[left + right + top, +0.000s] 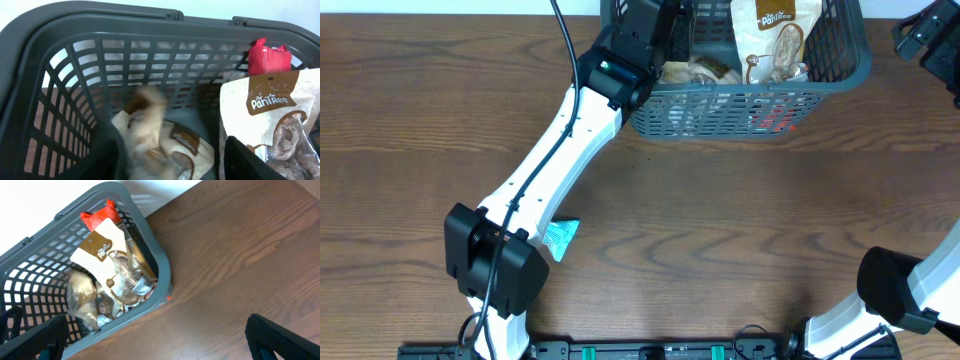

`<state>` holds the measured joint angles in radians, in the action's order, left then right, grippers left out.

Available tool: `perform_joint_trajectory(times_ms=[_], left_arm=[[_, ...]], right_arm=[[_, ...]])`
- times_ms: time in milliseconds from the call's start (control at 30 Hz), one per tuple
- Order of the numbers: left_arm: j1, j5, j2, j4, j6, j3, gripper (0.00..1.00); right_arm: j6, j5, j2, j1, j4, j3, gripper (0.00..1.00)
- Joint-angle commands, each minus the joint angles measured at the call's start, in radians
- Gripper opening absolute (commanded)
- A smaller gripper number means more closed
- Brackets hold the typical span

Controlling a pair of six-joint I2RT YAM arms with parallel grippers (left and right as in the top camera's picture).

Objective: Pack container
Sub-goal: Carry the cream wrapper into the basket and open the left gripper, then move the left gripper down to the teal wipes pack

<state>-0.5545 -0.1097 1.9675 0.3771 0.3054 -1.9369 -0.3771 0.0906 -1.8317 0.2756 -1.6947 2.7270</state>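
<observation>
The left fingers (245,162) are apart over the container (750,110) at the far edge of the tabletop (720,230), so a pale snack packet (150,130) looks to be dropping in beside the brown and white bag (265,125), while the right fingers (280,340) hang wide apart nearby.

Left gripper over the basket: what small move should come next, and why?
Probably raise the left gripper straight up, clear of the container. Its fingers stand apart, the blurred pale packet looks loose between them inside the container, and a teal packet lies on the table by that arm's base, not yet packed.
</observation>
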Motion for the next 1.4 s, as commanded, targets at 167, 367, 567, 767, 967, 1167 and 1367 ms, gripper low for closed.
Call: perform_joint_trajectory(times_ms=[167, 367, 567, 767, 967, 1167, 1367], left_arm=[[0.005, -0.048, -0.085, -0.002, -0.069, -0.106, 0.57], [0.011, -0.223, -0.28, 0.12, -0.069, -0.138, 0.73], [0.042, -0.307, -0.471, 0.517, 0.02, -0.137, 0.9], [0.098, -0.307, -0.538, 0.855, 0.514, -0.137, 0.98], [0.142, -0.307, -0.528, 1.094, 1.098, -0.076, 0.99], [0.193, -0.304, -0.523, 1.103, 1.299, 0.098, 0.99], [0.293, -0.133, -0.523, 1.047, 1.376, 0.37, 0.99]], right_arm=[[0.019, 0.004, -0.001, 0.005, -0.003, -0.001, 0.99], [0.02, 0.004, -0.001, 0.005, -0.003, -0.001, 0.99], [0.019, 0.004, -0.001, 0.005, -0.003, -0.001, 0.99], [0.019, 0.005, -0.001, 0.005, -0.003, -0.001, 0.99], [0.015, 0.035, -0.001, 0.005, -0.003, -0.001, 0.99], [0.015, 0.049, -0.001, 0.005, -0.003, -0.001, 0.99], [0.015, 0.048, -0.001, 0.005, -0.003, -0.001, 0.99]])
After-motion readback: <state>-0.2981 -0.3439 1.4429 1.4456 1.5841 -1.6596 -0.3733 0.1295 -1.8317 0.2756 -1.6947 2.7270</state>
